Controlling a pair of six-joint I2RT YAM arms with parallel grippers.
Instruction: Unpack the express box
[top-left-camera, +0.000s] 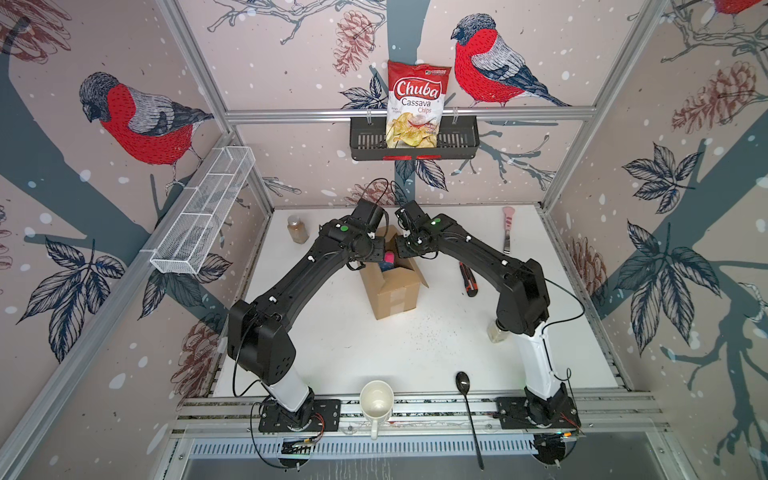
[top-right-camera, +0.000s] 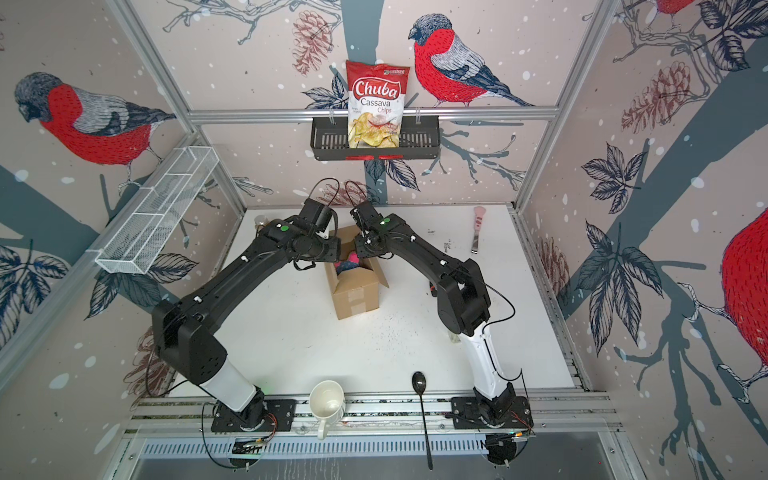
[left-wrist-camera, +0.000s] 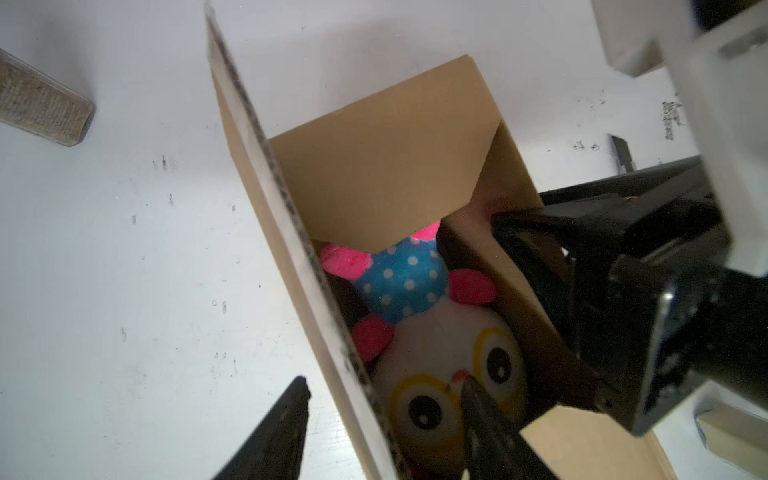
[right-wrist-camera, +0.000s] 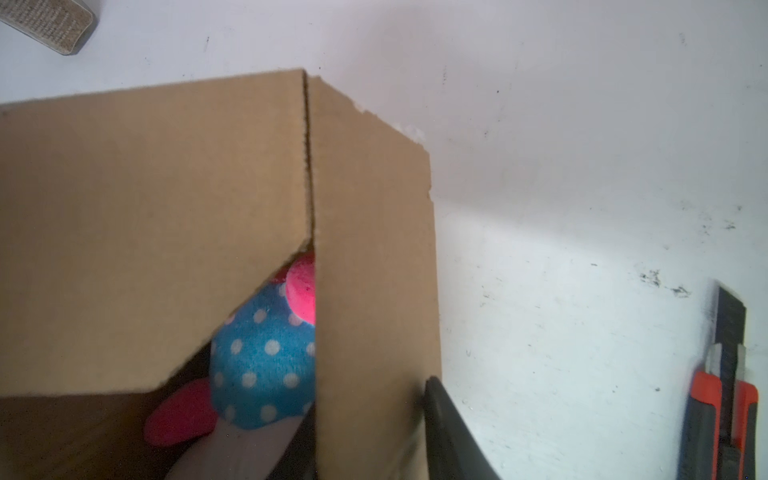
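Observation:
The express box (top-left-camera: 395, 291) (top-right-camera: 357, 295) stands in the middle of the white table with its top flaps open. A plush toy (left-wrist-camera: 415, 291) (right-wrist-camera: 262, 353) lies inside it, blue with white dots, pink limbs and a white owl-like face. My left gripper (left-wrist-camera: 384, 384) is open astride the box's side wall: one finger outside over the table, the other inside above the toy's face. My right gripper (right-wrist-camera: 370, 399) is closing on the box's upright side flap (right-wrist-camera: 374, 249), with one finger on each side. In both top views the wrists hide the fingers.
An orange box cutter (top-left-camera: 468, 279) (right-wrist-camera: 723, 395) lies right of the box. A spice jar (top-left-camera: 297, 229) stands at back left and a pink-handled tool (top-left-camera: 508, 228) lies at back right. A mug (top-left-camera: 376, 401) and a black spoon (top-left-camera: 467, 411) lie at the front. A black basket (top-left-camera: 457, 141) hangs behind.

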